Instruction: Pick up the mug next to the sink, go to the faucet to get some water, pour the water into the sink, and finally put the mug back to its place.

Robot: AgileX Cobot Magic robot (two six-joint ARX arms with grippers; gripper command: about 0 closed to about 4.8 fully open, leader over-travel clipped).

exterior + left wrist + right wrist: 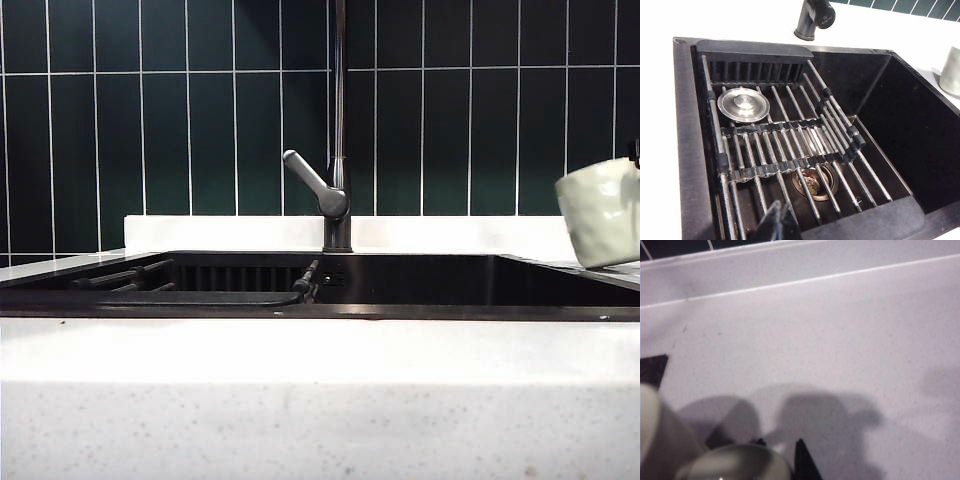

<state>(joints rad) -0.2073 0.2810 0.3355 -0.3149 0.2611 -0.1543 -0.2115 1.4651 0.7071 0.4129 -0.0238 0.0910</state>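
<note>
Mug beside the sink

The mug (pixel 600 212) is tilted over the counter (pixel 840 340) right of the sink (pixel 420 280). The right gripper (pixel 777 452) is at the mug; its grip is unclear. The left gripper (pixel 777 222), pinched closed, hangs over the sink.

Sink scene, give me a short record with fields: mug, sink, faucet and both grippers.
mug: cream mug at the right edge of the exterior view, tilted, over the countertop beside the sink
sink: black basin with a roll-up rack over it, a metal stopper on the rack, drain below
faucet: dark upright pipe behind the sink, lever angled left
left gripper: shut, hanging over the sink, holding nothing
right gripper: at the mug, over the countertop; part open
</note>
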